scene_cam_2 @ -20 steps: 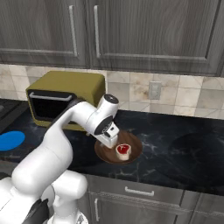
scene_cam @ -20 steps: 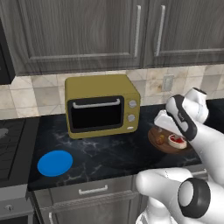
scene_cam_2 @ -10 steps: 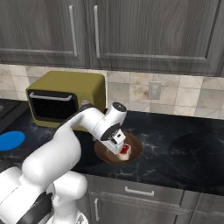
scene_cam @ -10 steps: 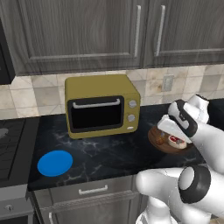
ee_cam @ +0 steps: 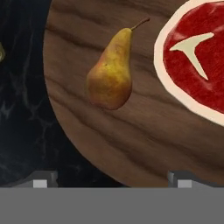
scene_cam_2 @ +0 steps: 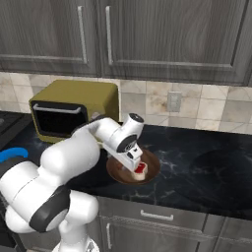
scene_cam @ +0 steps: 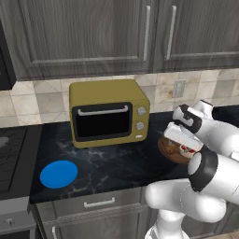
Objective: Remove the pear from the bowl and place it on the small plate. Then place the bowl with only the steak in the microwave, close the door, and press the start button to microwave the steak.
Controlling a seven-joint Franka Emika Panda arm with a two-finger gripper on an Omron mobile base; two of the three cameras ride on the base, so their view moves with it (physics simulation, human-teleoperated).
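your gripper (ee_cam: 109, 183) hangs wide open and empty above the shallow dark-brown wooden bowl (ee_cam: 144, 140), where the small brown-orange pear (ee_cam: 110, 74) lies on its side just beside the red white-rimmed steak (ee_cam: 199, 65). its long axis runs diagonally, stem toward the steak; close across the wrong axis and it could roll away, or you could clip the meat.

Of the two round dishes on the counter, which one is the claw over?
The brown wooden bowl holding the pear and steak; the open claw hangs over it. The flat blue plate lies bare, far left.
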